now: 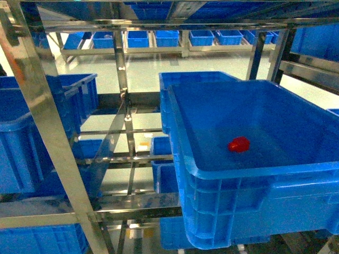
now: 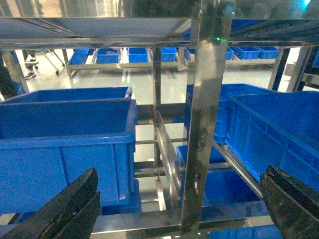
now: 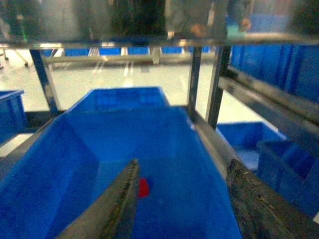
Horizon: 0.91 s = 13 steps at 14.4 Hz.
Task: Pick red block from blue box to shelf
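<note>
The red block point(image 1: 239, 144) lies alone on the floor of the blue box point(image 1: 254, 196), which sits on the shelf point(image 1: 45, 111) at the right. Neither gripper shows in the head view. In the right wrist view my right gripper point(image 3: 183, 163) hangs partly closed over the blue box point(image 3: 60, 159). The red block point(image 3: 143, 187) peeks out beside its left finger, untouched. My left gripper point(image 2: 179, 174) is wide open and empty, facing a steel post of the shelf point(image 2: 207, 124).
Dark blue crates point(image 1: 21, 137) fill the shelf's left side and lower tiers point(image 1: 42, 238). Another crate point(image 1: 196, 79) stands behind the blue box. Steel posts and crossbars point(image 1: 127, 159) run through the middle. More racks of crates point(image 1: 159, 38) line the far floor.
</note>
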### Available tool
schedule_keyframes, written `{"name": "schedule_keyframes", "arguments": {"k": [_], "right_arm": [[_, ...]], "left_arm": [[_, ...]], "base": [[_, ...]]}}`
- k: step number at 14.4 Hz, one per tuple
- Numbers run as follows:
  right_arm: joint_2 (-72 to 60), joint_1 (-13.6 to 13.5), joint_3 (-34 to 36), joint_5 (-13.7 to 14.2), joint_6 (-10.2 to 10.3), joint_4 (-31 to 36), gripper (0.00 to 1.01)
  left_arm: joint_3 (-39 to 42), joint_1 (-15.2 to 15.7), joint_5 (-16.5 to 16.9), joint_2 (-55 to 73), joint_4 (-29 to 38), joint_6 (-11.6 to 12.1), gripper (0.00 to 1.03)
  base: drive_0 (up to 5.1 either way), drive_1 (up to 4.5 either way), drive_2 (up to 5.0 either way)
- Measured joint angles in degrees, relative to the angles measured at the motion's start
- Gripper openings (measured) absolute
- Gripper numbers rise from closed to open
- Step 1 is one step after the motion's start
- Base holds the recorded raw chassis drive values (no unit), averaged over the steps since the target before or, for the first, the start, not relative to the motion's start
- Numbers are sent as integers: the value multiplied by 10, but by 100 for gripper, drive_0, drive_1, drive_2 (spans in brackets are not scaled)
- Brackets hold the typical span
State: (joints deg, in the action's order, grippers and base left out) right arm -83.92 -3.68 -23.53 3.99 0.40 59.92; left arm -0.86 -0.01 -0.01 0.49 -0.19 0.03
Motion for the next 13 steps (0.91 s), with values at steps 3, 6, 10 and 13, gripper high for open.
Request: {"name": "schedule_keyframes", "arguments": {"k": [3,6,10,13], "right_arm": [[80,28,75,-37,-1,-1,17],[136,40,125,-38,-2,-9,2],[211,40,184,-40,-2,-32,2],[323,40,213,-40,-2,-117,2]], "left_arm": [[0,0,0,0,0,0,98],[0,0,0,0,0,0,98],[0,0,0,0,0,0,98],[0,0,0,0,0,0,98]], "base": [[0,0,0],[0,0,0],[0,0,0],[0,0,0]]}}
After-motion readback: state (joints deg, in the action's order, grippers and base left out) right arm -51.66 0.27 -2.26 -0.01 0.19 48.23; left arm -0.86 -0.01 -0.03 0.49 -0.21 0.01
